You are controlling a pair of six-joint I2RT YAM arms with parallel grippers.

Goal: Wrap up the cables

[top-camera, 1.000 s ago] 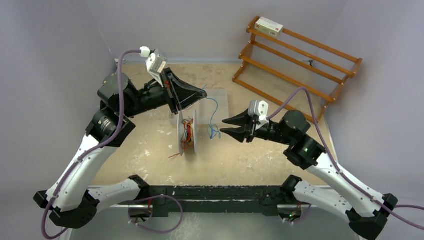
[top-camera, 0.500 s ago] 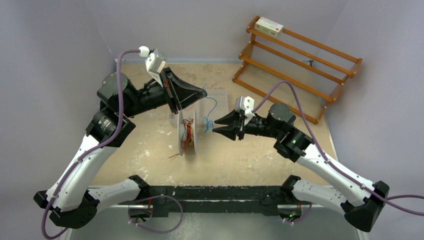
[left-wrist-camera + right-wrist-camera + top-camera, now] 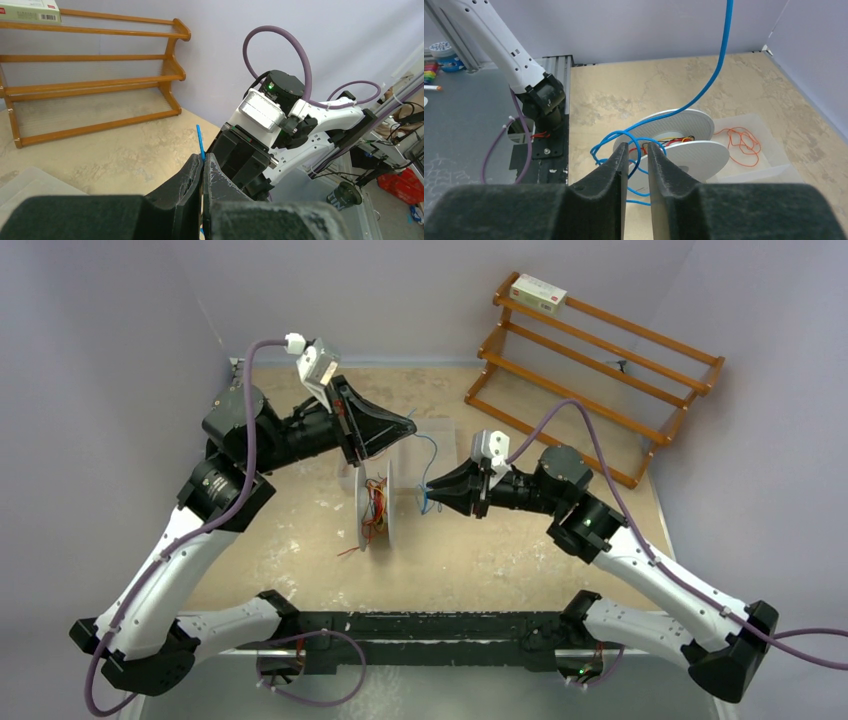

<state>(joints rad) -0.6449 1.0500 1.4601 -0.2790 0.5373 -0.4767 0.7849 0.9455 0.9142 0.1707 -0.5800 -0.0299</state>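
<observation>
A white spool stands on edge mid-table, with red-orange cables wound in it. The blue cable runs from my left gripper down to tangled loops beside the spool. In the left wrist view, my left gripper is shut on the blue cable, whose end sticks up above the tips. My right gripper is at the loops. In the right wrist view, my right gripper has its jaws narrowed to a small gap, with a strand of the blue cable between them but not pinched. The spool lies just beyond.
A clear plastic tray behind the spool holds a loose orange cable. A wooden rack with a small box on top stands at the back right. A red strand trails on the table left of the spool.
My right gripper moved left to the blue loops beside the spool and its jaws narrowed around a strand. My left gripper kept hold of the blue cable and stayed nearly still.
</observation>
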